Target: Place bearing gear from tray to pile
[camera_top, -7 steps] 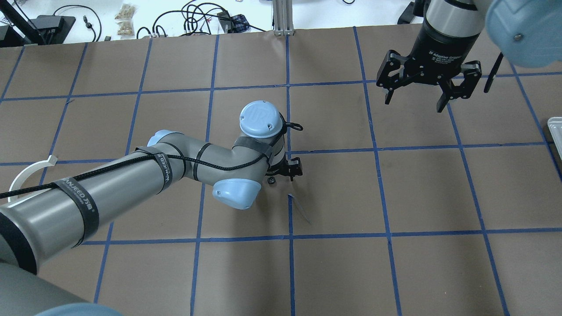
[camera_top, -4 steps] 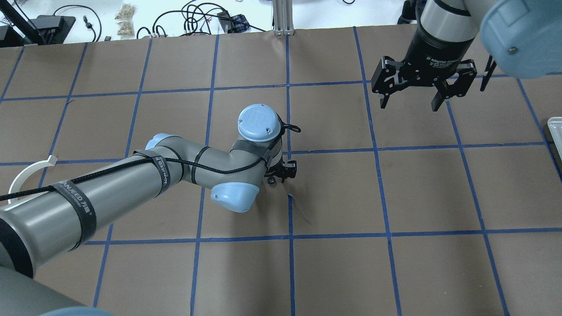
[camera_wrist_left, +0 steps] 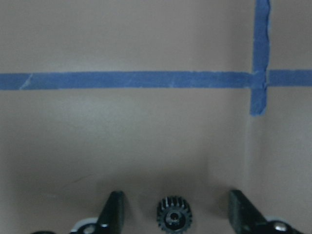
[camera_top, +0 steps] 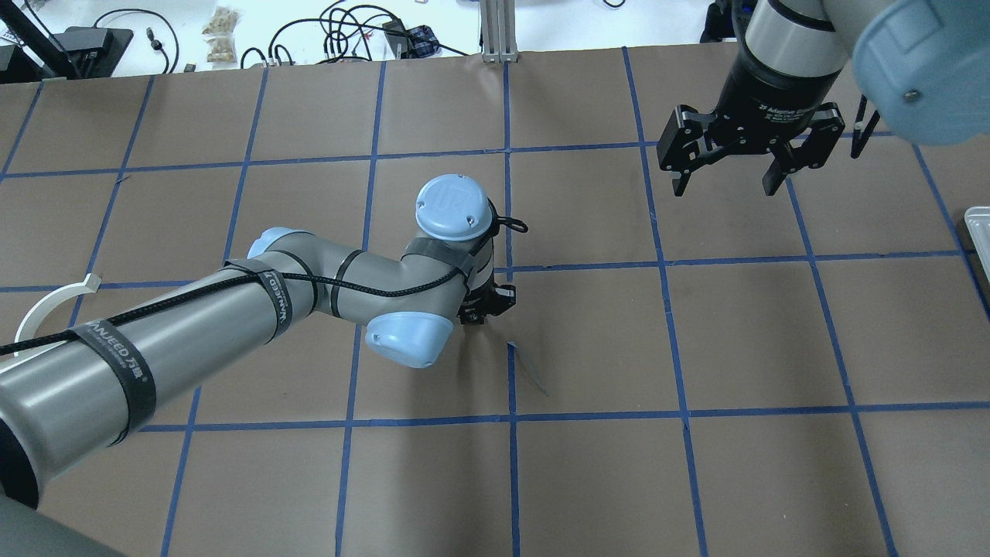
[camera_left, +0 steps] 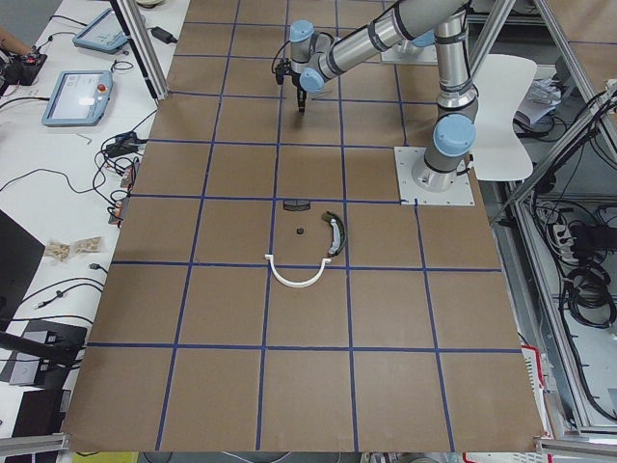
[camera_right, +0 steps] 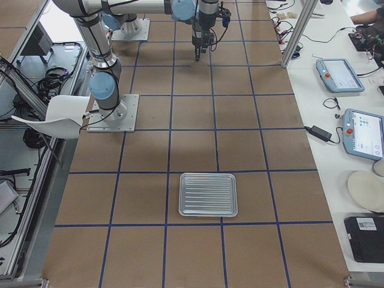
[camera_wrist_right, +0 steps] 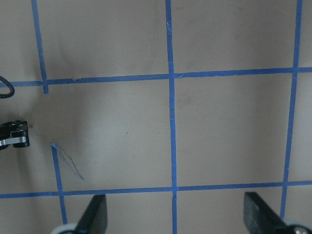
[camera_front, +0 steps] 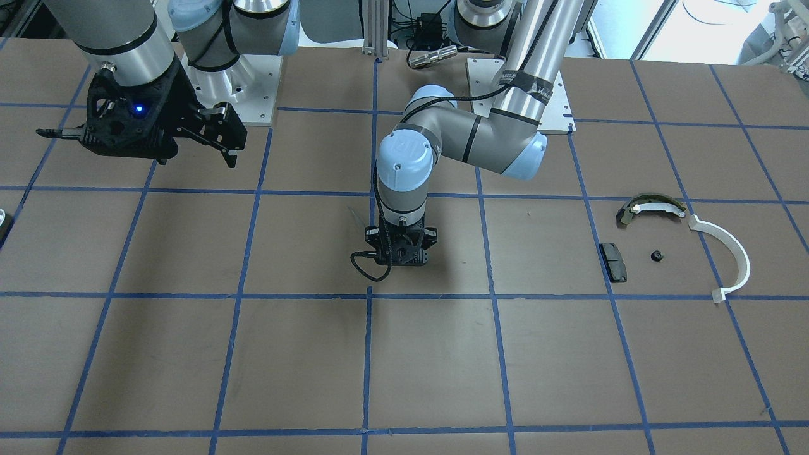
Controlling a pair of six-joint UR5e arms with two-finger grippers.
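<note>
The bearing gear [camera_wrist_left: 174,218] lies flat on the tabletop [camera_top: 588,480] near its middle, bore facing straight up and teeth out all round, so it shows no long axis from above. The left gripper [camera_front: 402,258] hangs low over it, its 2 fingers [camera_wrist_left: 115,210] closed on the gear between them. 1 crossing of the blue tape lines [camera_wrist_left: 260,78] sits just beyond the gear, with bare brown surface around it.

The pile lies well apart, toward the robot's left end: a white half-ring [camera_front: 732,256], an olive-and-white shoe [camera_front: 651,206], a flat black pad [camera_front: 613,261] and 1 small dark part [camera_front: 657,256], all loose and not touching.

The tray [camera_right: 208,194] rests at the robot's right end, square to the grid, its ribbed floor showing from rim to rim.

The right gripper [camera_top: 723,186] hovers above the far right squares, fingers wide apart and holding nothing.
</note>
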